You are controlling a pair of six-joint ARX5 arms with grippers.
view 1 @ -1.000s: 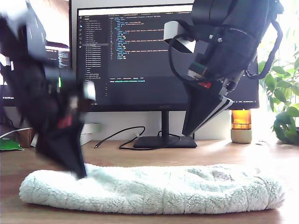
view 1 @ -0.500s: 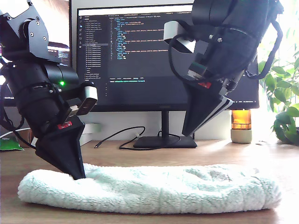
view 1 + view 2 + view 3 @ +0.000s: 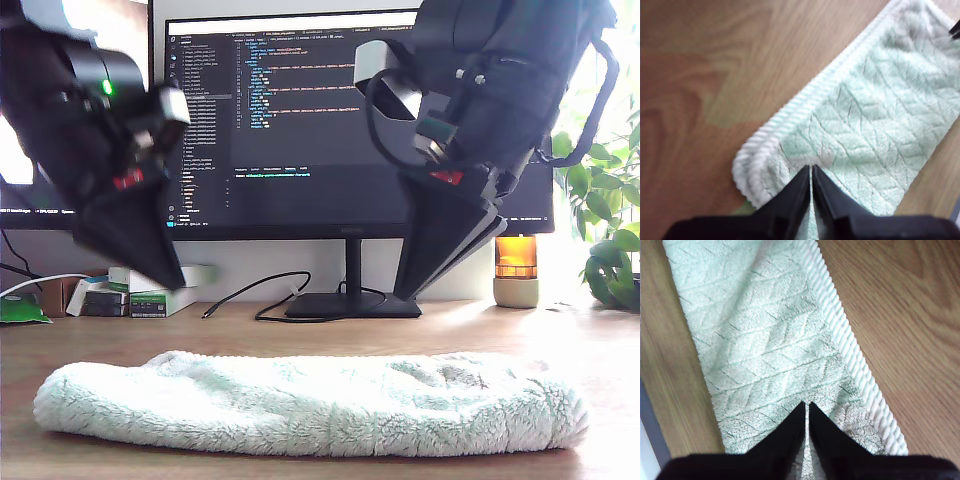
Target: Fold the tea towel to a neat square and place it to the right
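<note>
The tea towel [image 3: 310, 400] lies folded into a long, pale mint-green strip on the wooden table. Its whitish ribbed hem [image 3: 805, 100] runs along one long edge. My first gripper [image 3: 172, 282] hangs shut, holding nothing, above the towel's end on the exterior view's left, clear of the cloth. In the first wrist view my first gripper [image 3: 811, 167] points at the towel's rounded folded end [image 3: 752, 172]. My second gripper [image 3: 408, 295] hangs shut and holding nothing above the towel's other half. The second wrist view shows my second gripper [image 3: 806, 404] over the plush beside the hem [image 3: 855, 355].
A monitor [image 3: 290, 110] on a stand [image 3: 352, 300] is behind the towel, with a black cable [image 3: 255, 295] on the table. An amber jar [image 3: 517, 268] and a leafy plant [image 3: 610, 220] are at the exterior view's right. Small boxes [image 3: 130, 298] are at its left.
My first gripper has lifted off the towel's end at the exterior view's left and risen well above it. The towel has shifted slightly left. My second gripper has barely moved.
</note>
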